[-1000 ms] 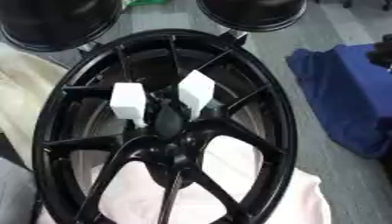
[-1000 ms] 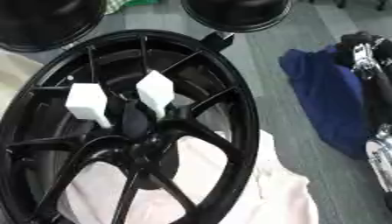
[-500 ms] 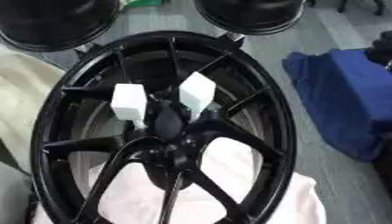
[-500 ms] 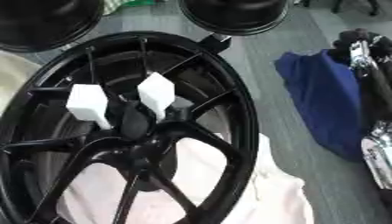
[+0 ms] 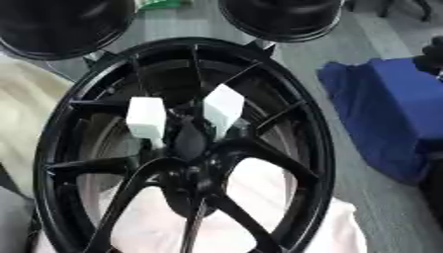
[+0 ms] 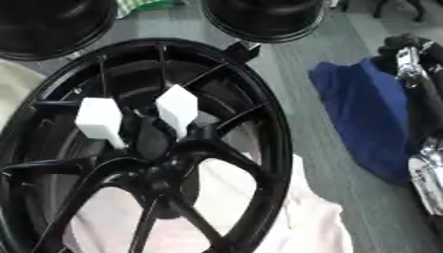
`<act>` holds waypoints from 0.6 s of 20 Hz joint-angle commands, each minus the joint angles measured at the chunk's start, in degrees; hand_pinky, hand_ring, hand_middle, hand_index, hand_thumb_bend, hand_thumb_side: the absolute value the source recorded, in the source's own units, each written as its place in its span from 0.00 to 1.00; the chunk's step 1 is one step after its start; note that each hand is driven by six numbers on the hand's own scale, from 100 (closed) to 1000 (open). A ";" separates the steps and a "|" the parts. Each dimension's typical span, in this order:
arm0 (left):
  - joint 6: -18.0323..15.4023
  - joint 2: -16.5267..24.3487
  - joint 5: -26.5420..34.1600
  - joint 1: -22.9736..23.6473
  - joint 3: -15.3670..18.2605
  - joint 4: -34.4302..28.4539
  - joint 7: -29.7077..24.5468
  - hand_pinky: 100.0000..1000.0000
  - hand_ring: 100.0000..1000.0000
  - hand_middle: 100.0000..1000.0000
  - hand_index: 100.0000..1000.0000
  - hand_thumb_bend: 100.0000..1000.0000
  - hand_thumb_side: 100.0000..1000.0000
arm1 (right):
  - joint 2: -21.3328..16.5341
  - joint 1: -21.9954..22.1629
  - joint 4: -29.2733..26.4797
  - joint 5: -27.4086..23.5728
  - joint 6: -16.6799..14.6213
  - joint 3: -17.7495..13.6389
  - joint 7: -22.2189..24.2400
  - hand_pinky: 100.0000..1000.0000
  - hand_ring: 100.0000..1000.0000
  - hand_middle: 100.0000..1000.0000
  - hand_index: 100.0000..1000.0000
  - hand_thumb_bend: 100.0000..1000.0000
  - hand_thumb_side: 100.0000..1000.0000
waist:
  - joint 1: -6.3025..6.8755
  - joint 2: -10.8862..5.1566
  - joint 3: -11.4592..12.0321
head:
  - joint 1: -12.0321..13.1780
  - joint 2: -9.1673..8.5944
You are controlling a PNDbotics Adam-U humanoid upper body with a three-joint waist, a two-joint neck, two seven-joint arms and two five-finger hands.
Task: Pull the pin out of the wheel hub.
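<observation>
So here's my view down at the wheel hub [image 5: 186, 148]: a big black multi-spoke rim lying flat, filling most of both eye views. Two white blocky pins are standing up out of it near the centre, the left pin [image 5: 146, 117] and the right pin [image 5: 222, 109], just beside each other with a spoke gap between them, the right one tilted a bit. Both look seated in the hub, so going by how they sit, neither is pulled out right now.

My right arm shows mostly in the right eye view, along the right edge: a dark and silver bit near the top that I take for the right hand [image 6: 414, 59], well apart from the rim. I honestly can't tell whether it's spread or closed from this. The left hand isn't visible at all.

My guess at the step: a reach, with nothing gripped. The next move would need a hand brought over the centre, pinching one white block by its sides and lifting along its own axis so it doesn't jam against the spokes.

Surroundings: the rim rests on a pale pinkish cloth [image 5: 259, 188], on a grey floor [image 6: 303, 64]. There's a blue cloth [image 5: 389, 113] to the right, and two more black wheels [image 5: 281, 17] at the far edge.
</observation>
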 commanded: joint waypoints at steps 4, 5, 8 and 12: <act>-2.02 2.20 -2.88 -0.29 1.66 -0.59 -2.47 0.99 0.80 0.77 0.90 0.94 0.91 | -1.44 -0.58 -1.08 0.16 -0.11 -0.53 -0.09 0.73 0.62 0.55 0.63 0.00 0.54 | -0.06 -0.98 0.37 | 0.05 -0.69; -2.18 2.15 -2.80 -0.36 1.78 -0.62 -2.53 0.97 0.78 0.75 0.88 0.85 0.87 | -1.47 -0.59 -1.08 0.16 -0.11 -0.54 -0.11 0.73 0.62 0.55 0.63 0.00 0.54 | -0.09 -1.01 0.40 | 0.03 -0.69; -2.72 1.86 -1.00 -0.69 2.50 -0.81 -1.20 0.94 0.72 0.68 0.82 0.35 0.79 | -1.59 -0.59 -1.08 0.15 -0.18 -0.58 -0.18 0.73 0.61 0.55 0.63 0.00 0.54 | -0.18 -1.11 0.49 | 0.00 -0.62; -4.25 1.14 5.56 -1.27 3.63 -2.98 6.35 0.91 0.58 0.57 0.73 0.10 0.76 | -1.83 -0.68 -1.08 -0.03 -0.34 -0.58 -0.13 0.73 0.61 0.55 0.63 0.00 0.53 | -0.41 -1.25 0.61 | 0.03 -0.55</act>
